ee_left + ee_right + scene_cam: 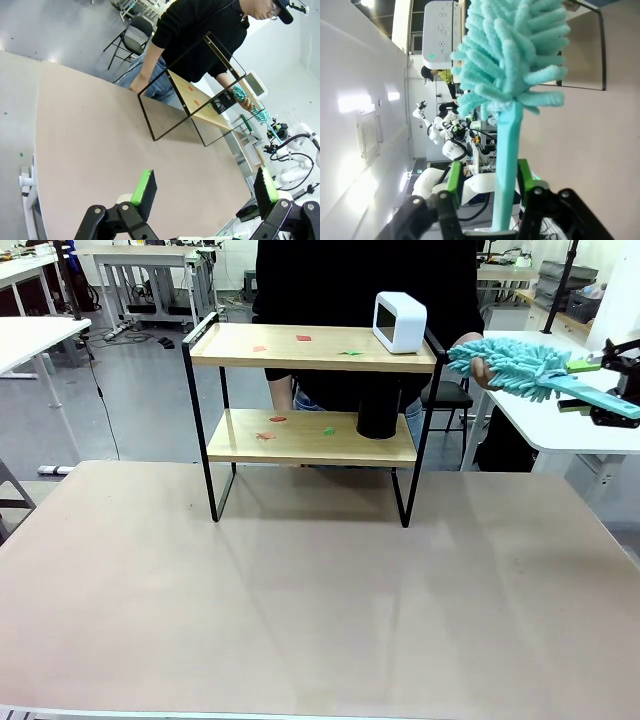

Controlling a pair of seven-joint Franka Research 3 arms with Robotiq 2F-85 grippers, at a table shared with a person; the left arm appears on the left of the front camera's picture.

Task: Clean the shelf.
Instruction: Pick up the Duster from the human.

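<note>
Tan table [320, 620] is what's closest. The shelf [300, 360] stands on its far half, about centre, with a person [350, 280] right behind it. White boxy gadget [400, 322] sits on the top board's right end and a black cylinder [378, 412] on the lower board, with little red and green scraps [303, 338] on both. Person's hand [480, 371] is wrapped round the fluffy head of a teal duster [520, 360], just past the shelf's right end. Its handle runs between the right gripper [580, 386] fingers. One pad looks like it's touching and there's a gap on the other side, so honestly can't tell if it's gripping. Left gripper [205, 186] hangs over the table, jaws wide, nothing in them.
</note>
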